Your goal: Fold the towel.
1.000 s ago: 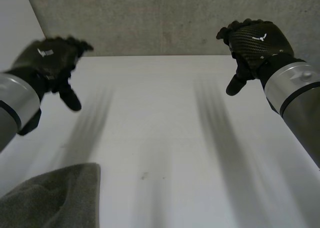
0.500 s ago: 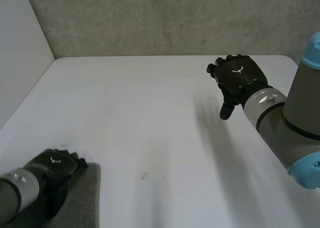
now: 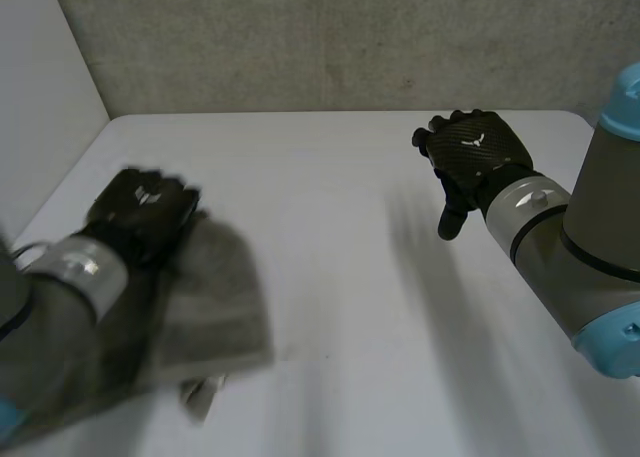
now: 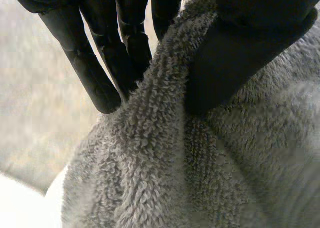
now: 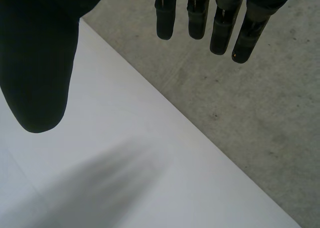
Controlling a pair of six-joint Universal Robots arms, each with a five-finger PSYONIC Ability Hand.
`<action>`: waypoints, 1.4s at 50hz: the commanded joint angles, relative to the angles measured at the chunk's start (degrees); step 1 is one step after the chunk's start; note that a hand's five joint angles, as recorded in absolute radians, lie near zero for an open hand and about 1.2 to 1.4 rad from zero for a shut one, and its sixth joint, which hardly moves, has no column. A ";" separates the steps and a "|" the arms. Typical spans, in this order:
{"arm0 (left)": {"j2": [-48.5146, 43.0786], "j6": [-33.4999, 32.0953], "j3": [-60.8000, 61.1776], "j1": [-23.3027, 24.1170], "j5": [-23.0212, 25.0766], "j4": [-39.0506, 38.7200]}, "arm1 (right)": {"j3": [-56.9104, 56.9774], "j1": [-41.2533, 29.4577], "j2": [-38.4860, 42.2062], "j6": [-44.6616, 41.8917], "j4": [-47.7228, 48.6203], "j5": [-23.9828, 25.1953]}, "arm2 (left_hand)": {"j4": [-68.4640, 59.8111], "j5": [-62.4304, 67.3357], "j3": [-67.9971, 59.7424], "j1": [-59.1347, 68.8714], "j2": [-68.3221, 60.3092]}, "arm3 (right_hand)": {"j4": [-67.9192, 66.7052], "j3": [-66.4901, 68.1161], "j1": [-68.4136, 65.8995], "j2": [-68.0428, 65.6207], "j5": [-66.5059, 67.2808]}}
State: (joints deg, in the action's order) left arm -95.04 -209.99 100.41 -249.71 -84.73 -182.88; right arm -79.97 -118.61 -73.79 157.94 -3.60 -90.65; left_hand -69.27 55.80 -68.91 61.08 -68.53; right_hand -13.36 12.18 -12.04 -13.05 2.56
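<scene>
Head view: L hand [image 3: 140, 212] holds grey terry-cloth towel [image 3: 215, 297] above white table's [image 3: 340, 177] left edge; R hand [image 3: 472, 159] hovers near far right corner. L wrist: fingers [image 4: 95, 73] & thumb pinch towel fold. R wrist: fingers [image 5: 220, 28] straight, empty.

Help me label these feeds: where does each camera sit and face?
Head: behind the arms, looking down at the table; left hand, right hand show.
Left wrist: looks along its palm; fingers pinch the towel.
Right wrist: looks along its palm at table and wall; open fingers.
Shared: head and left wrist show the towel.
</scene>
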 commanded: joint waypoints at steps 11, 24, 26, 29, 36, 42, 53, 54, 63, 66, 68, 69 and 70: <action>-27.90 19.43 -37.47 14.33 -6.15 -1.08 | 0.69 0.83 -0.65 0.00 0.53 -0.23 | -10.73 14.20 -11.09 18.92 -11.47 | 3.36 -2.18 2.04 3.05 -2.56; -27.83 21.73 -24.48 13.72 -5.62 2.09 | 1.40 0.92 0.05 0.18 0.61 -0.14 | 58.72 -55.25 58.36 -50.53 57.98 | 3.36 -2.18 2.04 3.05 -2.56; -24.95 21.29 -22.99 12.50 -5.89 2.44 | 2.18 1.10 0.49 0.44 1.14 -0.23 | 58.89 -55.42 58.53 -50.70 58.15 | 3.36 -2.18 2.04 3.05 -2.56; -23.26 21.73 -22.28 11.70 -5.80 2.44 | 2.36 1.18 0.76 0.70 1.58 -0.23 | 58.72 -55.25 58.36 -50.53 57.98 | 3.36 -2.18 2.04 3.05 -2.56; -18.08 22.78 -21.31 14.06 -5.80 2.44 | 2.98 3.91 1.90 1.14 2.02 -0.23 | 56.87 -53.40 56.51 -48.68 56.13 | 3.36 -2.18 2.04 3.05 -2.56; -21.05 26.64 -24.55 19.07 -6.33 2.17 | 3.16 4.61 1.90 0.79 2.11 -0.23 | 49.66 -46.19 49.30 -41.47 48.92 | 3.36 -2.18 2.04 3.05 -2.56; -30.12 38.25 -31.24 26.11 -12.30 2.96 | 3.33 5.49 2.34 0.79 2.11 -0.23 | 31.97 -28.51 31.62 -23.78 31.23 | 3.36 -2.18 2.04 3.05 -2.56; -31.68 38.95 -32.46 27.24 -13.87 3.05 | 3.33 5.49 2.34 0.79 2.11 -0.23 | 31.81 -28.34 31.45 -23.62 31.07 | 3.36 -2.18 2.04 3.05 -2.56; -41.00 38.87 -39.49 31.38 -21.35 2.61 | 3.33 5.58 2.78 0.53 2.11 -0.23 | 32.98 -29.51 32.62 -24.79 32.24 | 3.36 -2.18 2.04 3.05 -2.56; -44.25 38.70 -41.78 31.47 -22.58 2.61 | 3.24 5.58 2.78 0.53 2.11 -0.23 | 33.65 -30.18 33.29 -25.46 32.91 | 3.36 -2.18 2.04 3.05 -2.56; -45.31 38.69 -42.49 31.47 -23.11 2.61 | 3.24 5.58 2.87 0.53 2.11 -0.23 | 33.82 -30.36 33.47 -25.63 33.08 | 3.36 -2.18 2.04 3.05 -2.56; -45.93 38.69 -42.93 31.47 -23.46 2.61 | 3.16 5.58 2.95 0.53 2.11 -0.23 | 33.82 -30.36 33.47 -25.63 33.08 | 3.36 -2.18 2.04 3.05 -2.56; -45.94 38.69 -42.93 31.47 -23.47 2.61 | 3.16 5.58 2.95 0.53 2.11 -0.23 | 33.82 -30.36 33.47 -25.63 33.08 | 3.36 -2.18 2.04 3.05 -2.56</action>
State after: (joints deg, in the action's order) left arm -137.00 -170.88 60.20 -218.28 -106.50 -180.22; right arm -76.66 -113.01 -71.01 158.50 -1.49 -90.87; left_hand -31.70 21.65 -31.77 31.74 -31.76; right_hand -13.36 12.18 -12.04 -13.05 2.56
